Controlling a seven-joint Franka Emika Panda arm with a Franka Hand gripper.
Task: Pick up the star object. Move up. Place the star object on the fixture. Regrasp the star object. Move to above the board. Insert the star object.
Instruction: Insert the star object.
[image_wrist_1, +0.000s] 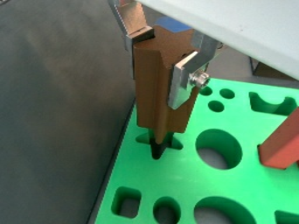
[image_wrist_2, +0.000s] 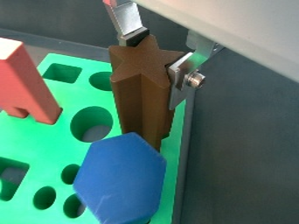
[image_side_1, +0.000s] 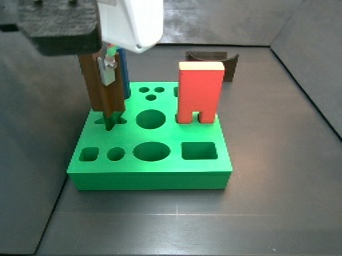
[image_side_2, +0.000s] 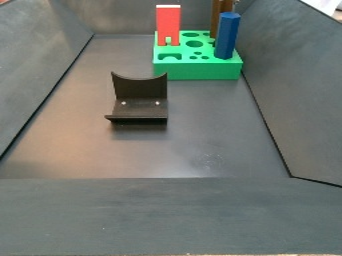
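Gripper (image_wrist_1: 162, 54) clamped on star object (image_wrist_1: 158, 92), tip just above star hole of board (image_wrist_1: 239, 179). Keep vertical, points aligned, push straight down.

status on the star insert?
Gripper shut on star object, over the board. Tip just above star hole, not seated. Red block stands clear.

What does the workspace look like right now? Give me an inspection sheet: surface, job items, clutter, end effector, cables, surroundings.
Surface: dark floor, bare in front of the fixture.
Star object: upright, held between the fingers, lower end at the star hole midway along the board's edge.
Board: green, flat on the floor.
Fixture: stands apart from the board, nothing on it.
Clutter: red arch block and blue hexagonal peg standing on the board.
End effector: above the board, shut on the star object.
Cables: nothing seen.
Surroundings: dark walls.
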